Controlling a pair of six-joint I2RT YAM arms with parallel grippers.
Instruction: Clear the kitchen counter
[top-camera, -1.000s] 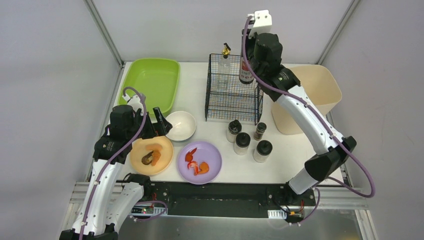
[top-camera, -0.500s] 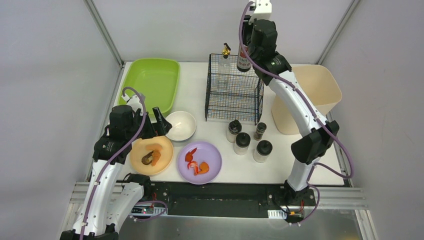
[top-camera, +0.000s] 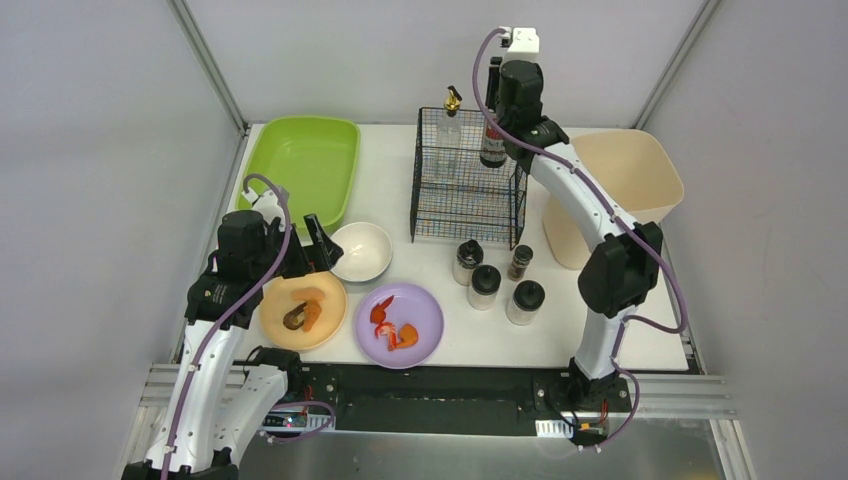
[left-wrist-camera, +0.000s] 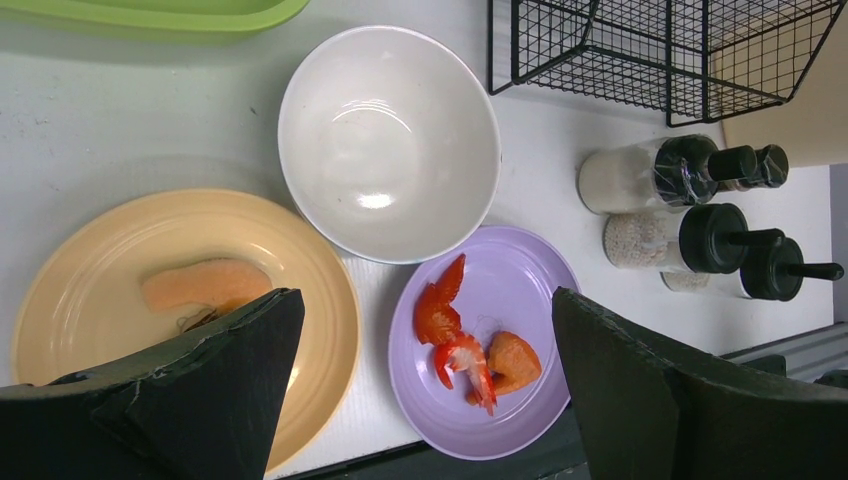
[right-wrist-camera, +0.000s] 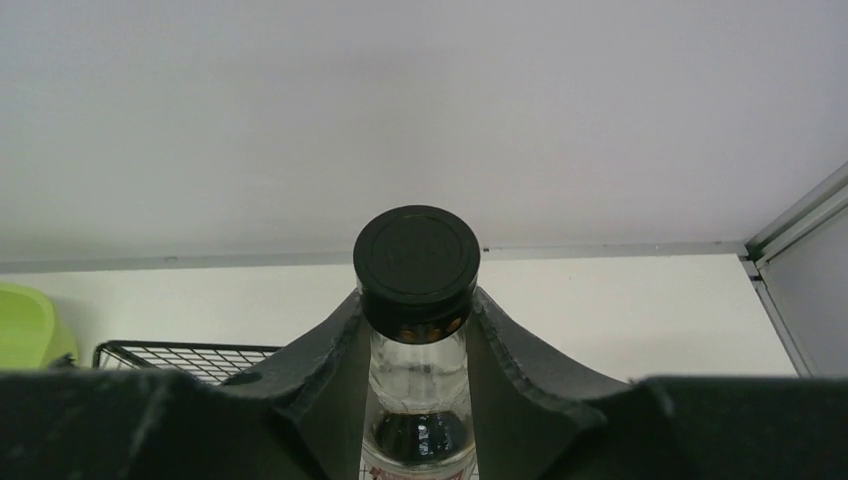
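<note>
The kitchen counter (top-camera: 400, 190) is a white tabletop. My right gripper (top-camera: 493, 128) is shut on the neck of a dark sauce bottle (top-camera: 491, 148), holding it upright at the back right corner of the black wire basket (top-camera: 465, 200). In the right wrist view the fingers (right-wrist-camera: 330, 350) clamp the bottle (right-wrist-camera: 417, 250) just under its black cap. My left gripper (top-camera: 318, 250) is open and empty, above the orange plate (top-camera: 325, 300) and beside the white bowl (top-camera: 361, 251). In the left wrist view the left gripper (left-wrist-camera: 425, 295) spans the orange plate (left-wrist-camera: 310, 280) and purple plate (left-wrist-camera: 530, 290).
The purple plate (top-camera: 425, 320) holds shrimp and food scraps. The orange plate has food pieces. Several spice jars (top-camera: 484, 285) stand in front of the basket. A gold-topped bottle (top-camera: 452, 120) is in the basket. Green tray (top-camera: 300, 165) back left, beige bin (top-camera: 620, 170) right.
The right arm's elbow swung inward. The sauce bottle rose, then came down again at the basket's back right corner. The left arm has not moved.
</note>
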